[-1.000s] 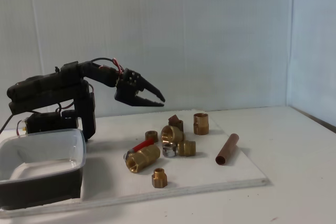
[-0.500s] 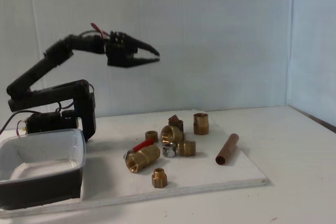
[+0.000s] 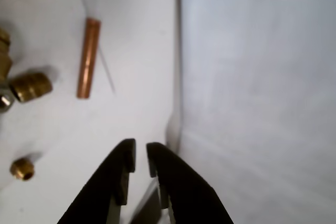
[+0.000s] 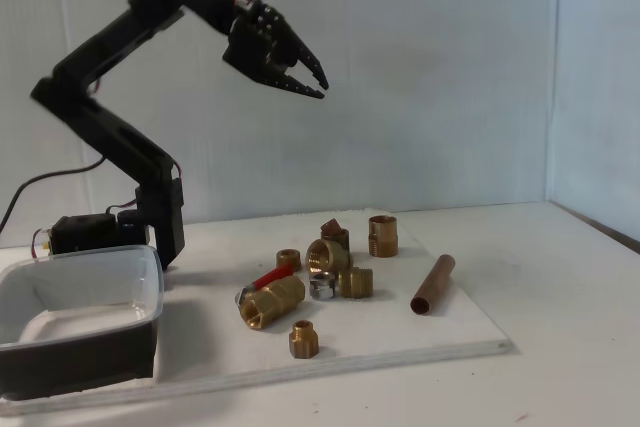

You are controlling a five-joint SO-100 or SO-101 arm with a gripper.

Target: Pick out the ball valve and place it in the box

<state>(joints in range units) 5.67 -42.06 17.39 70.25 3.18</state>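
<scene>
Arm: black, raised high over the board; against half a second ago the elbow has straightened upward and the wrist now tips down to the right in the fixed view.

Gripper (image 4: 318,81): higher and farther right than before, well above the fittings, holding nothing. In the wrist view the gripper (image 3: 140,153) shows its two dark fingers nearly together, a narrow slit between the tips.

Valve (image 4: 270,297): lies on its side on the white board (image 4: 400,342), red lever on its upper left, unmoved since the earlier frame. It sits left of the fitting cluster and right of the box, apart from both.

Box (image 4: 90,277): clear tub with dark lower part, at the left edge of the fixed view, in front of the arm's base. Same place as before.

Small fitting (image 4: 303,338): brass, alone near the board's front edge, just in front of the valve. In the wrist view the same piece (image 3: 22,168) appears low on the left.

Fitting cluster (image 4: 335,265): several brass pieces grouped at the board's middle, some touching; unchanged.

Pipe (image 4: 432,284): copper, lying at an angle right of the cluster, apart from it. In the wrist view the pipe (image 3: 87,57) runs nearly upright at upper left.
</scene>
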